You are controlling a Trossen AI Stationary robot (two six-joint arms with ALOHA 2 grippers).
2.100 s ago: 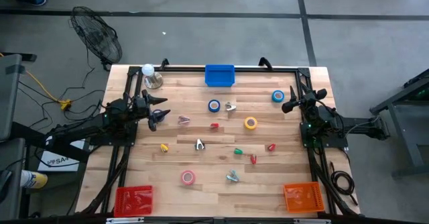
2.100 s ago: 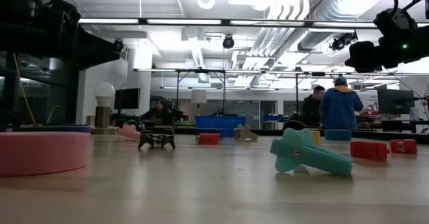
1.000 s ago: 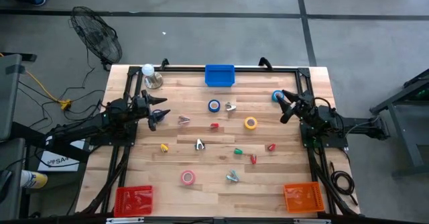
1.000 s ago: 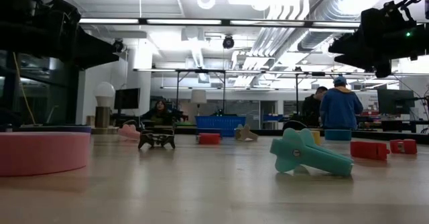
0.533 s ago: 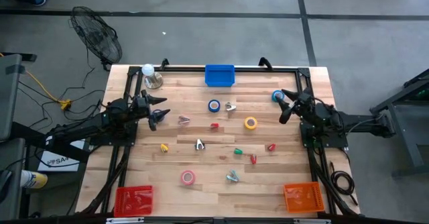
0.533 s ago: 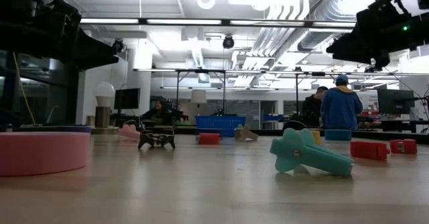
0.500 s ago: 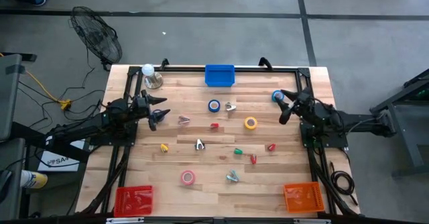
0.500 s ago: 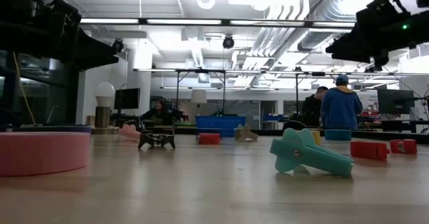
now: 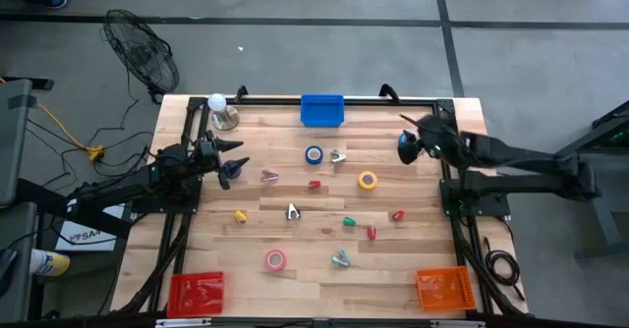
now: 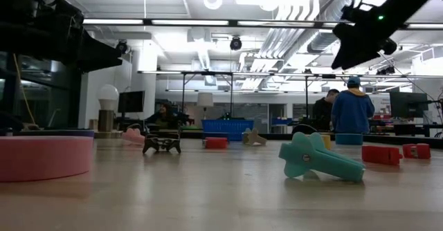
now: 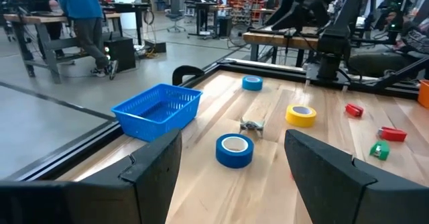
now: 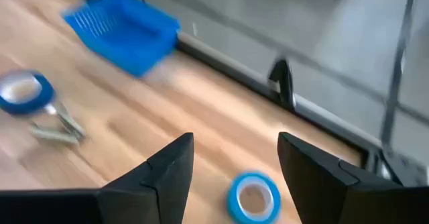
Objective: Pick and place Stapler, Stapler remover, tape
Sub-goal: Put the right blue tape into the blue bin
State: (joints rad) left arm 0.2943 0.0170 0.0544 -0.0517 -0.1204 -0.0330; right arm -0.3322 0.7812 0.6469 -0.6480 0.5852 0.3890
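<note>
The right gripper [image 9: 405, 147], fingers spread and empty, hangs above the bench's [image 9: 295, 269] far right corner, with a blue tape roll [image 12: 253, 198] lying flat just beneath, hole upward, so probably no long axis matters. The right arm is far nearer to it than the left gripper [image 9: 228, 167], which waits open and empty at the left edge. The blue basket [image 9: 321, 110] sits at the far edge.

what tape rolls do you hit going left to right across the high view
purple tape partly under the left gripper → pinkish-red tape → blue tape by the table's middle → yellow tape; the second blue roll is hidden under the right tool in this view
</note>
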